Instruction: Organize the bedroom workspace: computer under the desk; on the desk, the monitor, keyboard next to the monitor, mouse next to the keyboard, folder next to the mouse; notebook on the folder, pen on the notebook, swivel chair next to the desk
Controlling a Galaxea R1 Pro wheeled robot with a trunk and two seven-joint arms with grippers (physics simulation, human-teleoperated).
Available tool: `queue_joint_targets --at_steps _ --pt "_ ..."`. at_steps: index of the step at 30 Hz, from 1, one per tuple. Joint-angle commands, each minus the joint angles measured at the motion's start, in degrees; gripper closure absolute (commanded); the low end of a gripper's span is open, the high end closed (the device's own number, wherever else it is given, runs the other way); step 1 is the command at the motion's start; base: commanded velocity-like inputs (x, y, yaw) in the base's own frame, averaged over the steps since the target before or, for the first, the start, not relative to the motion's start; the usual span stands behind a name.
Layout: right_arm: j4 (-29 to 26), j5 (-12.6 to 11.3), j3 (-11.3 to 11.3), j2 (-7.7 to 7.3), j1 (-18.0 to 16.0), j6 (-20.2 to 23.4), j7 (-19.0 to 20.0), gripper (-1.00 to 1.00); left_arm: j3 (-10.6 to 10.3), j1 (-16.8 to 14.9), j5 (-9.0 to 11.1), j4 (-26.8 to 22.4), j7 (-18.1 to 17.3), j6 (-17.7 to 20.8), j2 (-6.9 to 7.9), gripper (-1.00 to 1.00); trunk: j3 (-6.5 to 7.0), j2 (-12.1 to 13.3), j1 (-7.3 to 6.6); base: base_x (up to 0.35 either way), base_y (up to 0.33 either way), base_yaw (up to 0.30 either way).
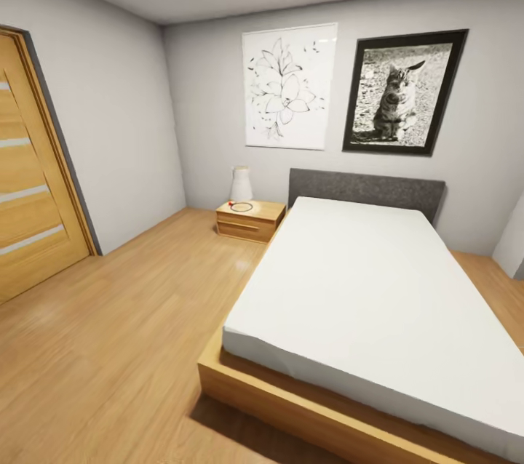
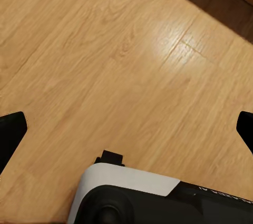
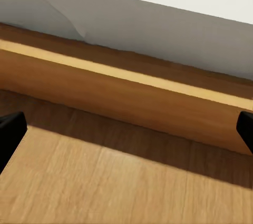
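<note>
I am in a bedroom, facing a bed (image 1: 364, 297) with a white mattress and a low wooden frame. My left gripper (image 2: 126, 134) hangs open over bare wooden floor (image 2: 105, 66), its black fingertips (image 2: 10, 134) far apart with nothing between them. Part of my white and black base (image 2: 132, 195) lies below it. My right gripper (image 3: 126, 132) is open too, pointing at the side of the bed frame (image 3: 126, 89) just above the floor, with the mattress edge (image 3: 158, 18) over it.
A wooden nightstand (image 1: 249, 220) with a white vase (image 1: 241, 184) stands in the far corner, left of the grey headboard (image 1: 367, 191). A wooden door (image 1: 33, 180) is on the left wall. Two pictures (image 1: 404, 93) hang above the bed. Open floor (image 1: 109, 333) lies to the bed's left.
</note>
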Motion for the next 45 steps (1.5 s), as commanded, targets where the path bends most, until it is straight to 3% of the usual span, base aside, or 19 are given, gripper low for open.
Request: queue_joint_targets --at_steps 1,8,13,19,28,45 --pt "0.02 0.24 0.07 0.0 -0.03 -0.12 -0.35 -1.0 0.18 -0.03 -0.08 0.03 0.04 -0.14 -0.02 -1.0 -0.07 -0.04 0.0 0.0 0.0 0.285" --pt "0.08 0.26 0.14 0.19 -0.03 -0.12 -0.33 -1.0 0.18 -0.03 -0.08 0.03 0.03 -0.14 -0.02 -1.0 -0.07 -0.04 0.0 0.066 0.0 0.285" --pt "0.09 2.3 0.07 0.35 -0.03 -0.12 -0.44 -1.0 0.18 -0.05 -0.08 0.03 0.02 -0.14 -0.02 -1.0 -0.07 -0.04 0.0 0.227 0.0 0.284" --pt "0.1 3.15 0.06 0.38 -0.03 -0.12 -0.48 -1.0 0.18 -0.03 -0.08 0.03 0.02 -0.13 -0.02 -1.0 -0.07 -0.04 0.0 0.303 0.0 0.285" --pt "0.52 3.46 0.05 0.39 -0.03 -0.11 -0.42 -1.0 0.18 -0.02 -0.08 0.03 0.02 -0.12 -0.03 -1.0 -0.09 -0.04 0.0 0.285 0.0 0.281" --pt "0.8 3.42 -0.03 0.39 -0.03 -0.12 -0.15 -1.0 0.18 -0.02 -0.08 0.03 0.02 -0.08 -0.02 -1.0 -0.12 -0.04 0.0 0.025 0.0 0.143"
